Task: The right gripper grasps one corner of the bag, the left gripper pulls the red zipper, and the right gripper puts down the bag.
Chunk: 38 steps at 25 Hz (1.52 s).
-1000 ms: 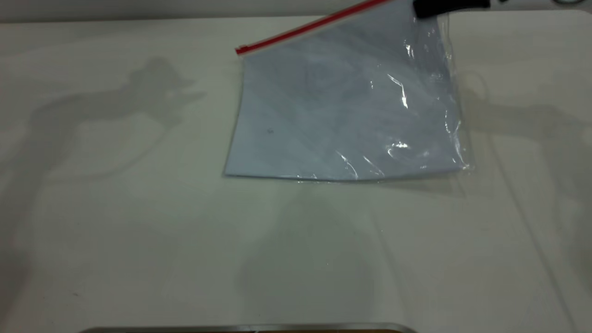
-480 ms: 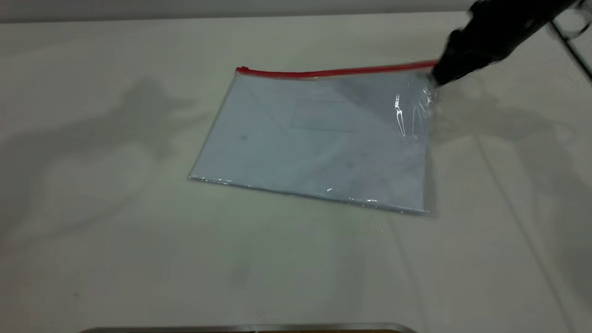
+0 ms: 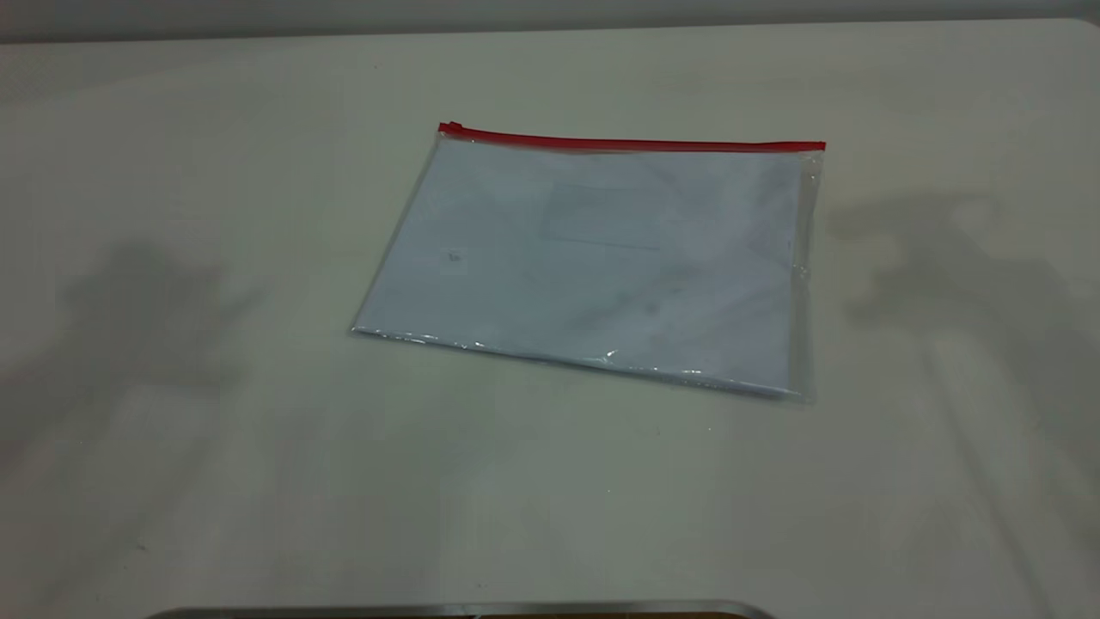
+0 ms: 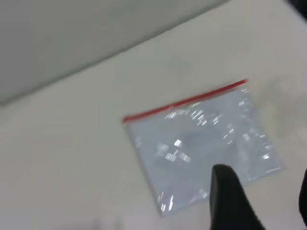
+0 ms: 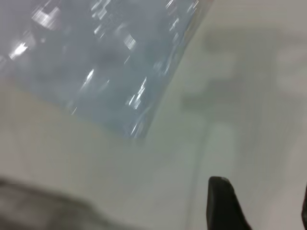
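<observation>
- The bag (image 3: 601,258) lies flat on the table (image 3: 215,430), with no corner lifted; a second ago my right gripper (image 5: 256,203) had one corner raised, and half a second ago it was lowering it.
- The red zipper (image 3: 632,142) runs along the bag's far long edge, its slider (image 3: 449,129) at the end on the left arm's side.
- My right gripper has let go and pulled back: its fingers (image 5: 223,201) are spread with nothing between them, the bag well ahead of the tips.
- My left gripper (image 4: 261,201) hangs above, fingers (image 4: 230,196) parted and empty, the bag beyond its tips.
- I judge the put-down done and the task essentially finished; I cannot tell from here whether the zipper is open or closed.
</observation>
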Tool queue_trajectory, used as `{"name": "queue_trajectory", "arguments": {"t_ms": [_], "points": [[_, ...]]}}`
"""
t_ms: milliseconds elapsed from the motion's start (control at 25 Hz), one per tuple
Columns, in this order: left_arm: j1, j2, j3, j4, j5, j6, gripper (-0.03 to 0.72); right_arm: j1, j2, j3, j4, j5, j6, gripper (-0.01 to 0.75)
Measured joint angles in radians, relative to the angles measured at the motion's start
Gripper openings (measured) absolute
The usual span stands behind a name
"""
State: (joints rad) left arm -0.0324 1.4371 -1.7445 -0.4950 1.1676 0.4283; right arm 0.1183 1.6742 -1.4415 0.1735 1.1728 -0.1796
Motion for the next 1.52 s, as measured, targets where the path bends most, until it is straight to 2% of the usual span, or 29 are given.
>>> {"name": "queue_trajectory", "arguments": {"t_ms": [120,280,560,760,880,1040,1520], "points": [[0.0,-0.086,0.109,0.088,0.0,-0.091,0.383,0.034,-0.117,0.022,-0.002,0.042,0.003,0.429],[0.0,-0.225,0.342,0.182,0.0,-0.162,0.362,0.069,-0.293,0.164,-0.002,0.049,0.023,0.423],[0.0,-0.495,0.811,0.285,0.0,-0.191,0.36,0.071,-0.627,0.593,-0.057,0.05,0.064,0.422],[0.0,-0.678,1.065,0.337,-0.014,-0.208,0.393,0.071,-0.862,0.854,-0.087,-0.035,0.089,0.422],[0.0,-0.775,1.16,0.364,-0.057,-0.249,0.412,0.071,-0.99,0.946,-0.09,-0.066,0.094,0.422],[0.0,-0.885,1.24,0.374,-0.075,-0.286,0.417,0.071,-1.119,0.961,-0.102,-0.069,0.098,0.422],[0.0,-1.128,1.258,0.372,-0.055,-0.296,0.417,0.071,-1.31,0.962,-0.103,-0.066,0.098,0.422]]}}
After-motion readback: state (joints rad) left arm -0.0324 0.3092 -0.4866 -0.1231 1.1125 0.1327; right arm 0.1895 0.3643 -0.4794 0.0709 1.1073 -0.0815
